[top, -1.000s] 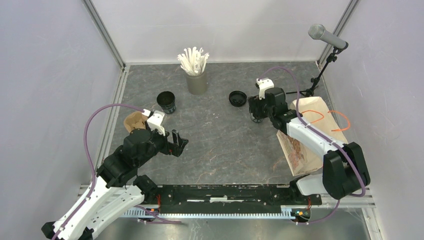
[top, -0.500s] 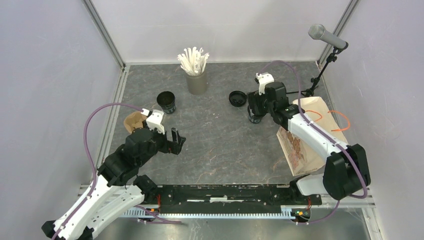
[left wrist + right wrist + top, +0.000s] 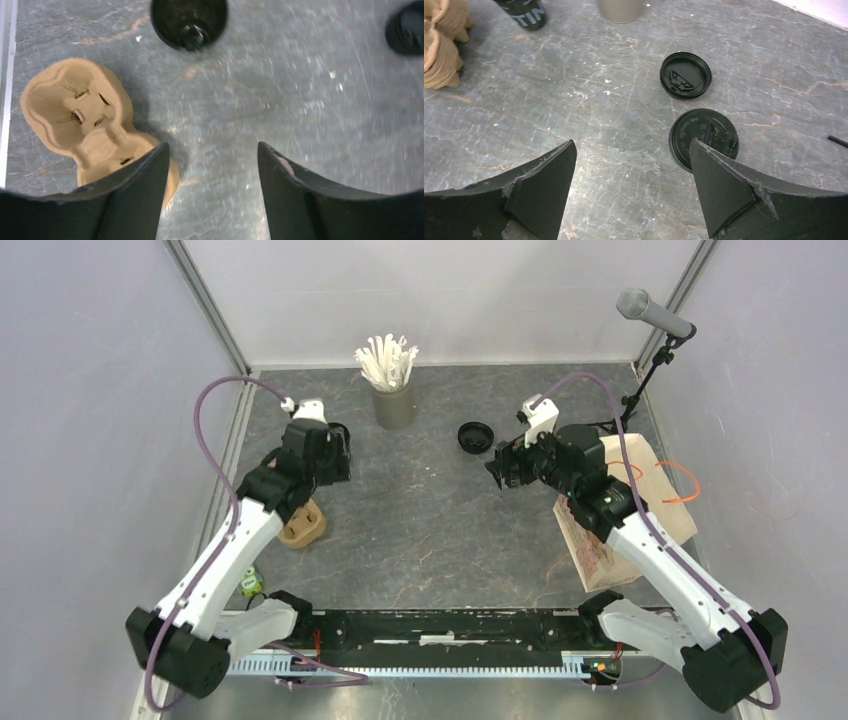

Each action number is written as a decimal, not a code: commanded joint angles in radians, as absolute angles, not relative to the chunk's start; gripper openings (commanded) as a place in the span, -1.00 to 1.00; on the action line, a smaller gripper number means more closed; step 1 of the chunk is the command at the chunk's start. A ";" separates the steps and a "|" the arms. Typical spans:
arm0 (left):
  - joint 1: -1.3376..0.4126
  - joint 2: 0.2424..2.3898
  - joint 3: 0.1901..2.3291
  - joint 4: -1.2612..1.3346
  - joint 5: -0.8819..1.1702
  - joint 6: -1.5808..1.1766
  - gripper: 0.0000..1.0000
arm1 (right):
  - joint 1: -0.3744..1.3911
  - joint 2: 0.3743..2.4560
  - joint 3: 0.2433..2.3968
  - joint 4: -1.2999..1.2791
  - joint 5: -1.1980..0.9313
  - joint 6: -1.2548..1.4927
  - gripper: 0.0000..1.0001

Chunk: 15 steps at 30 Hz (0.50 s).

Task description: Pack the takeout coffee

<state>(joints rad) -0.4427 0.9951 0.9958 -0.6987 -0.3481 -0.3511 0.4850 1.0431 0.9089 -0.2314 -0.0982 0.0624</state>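
An open black cup [image 3: 189, 20] stands at the far left, just beyond my left gripper [image 3: 212, 150], which hangs open and empty over bare table. In the top view this cup [image 3: 341, 437] is partly hidden by the left gripper [image 3: 325, 462]. A lidded black cup [image 3: 703, 137] stands by the right finger of my right gripper [image 3: 633, 150], which is open and empty above the table. A loose black lid [image 3: 685, 75] lies just beyond it and also shows in the top view [image 3: 475, 436]. The right gripper [image 3: 502, 468] covers the lidded cup in the top view.
A brown pulp carrier [image 3: 300, 525] lies at the left, beside the left finger in the wrist view [image 3: 80, 115]. A grey cup of white straws [image 3: 393, 390] stands at the back. A paper bag [image 3: 625, 510] lies at the right. A microphone stand [image 3: 655, 312] is in the back right corner.
My left arm has swung farther back, over the open cup. The carrier now lies nearer and further right. My right gripper has shifted slightly nearer and tilted over the lidded cup.
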 commanded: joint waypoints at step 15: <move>-0.067 1.549 1.310 -0.498 -0.097 -0.275 -0.26 | 0.537 0.935 0.834 -0.169 -0.173 0.046 0.81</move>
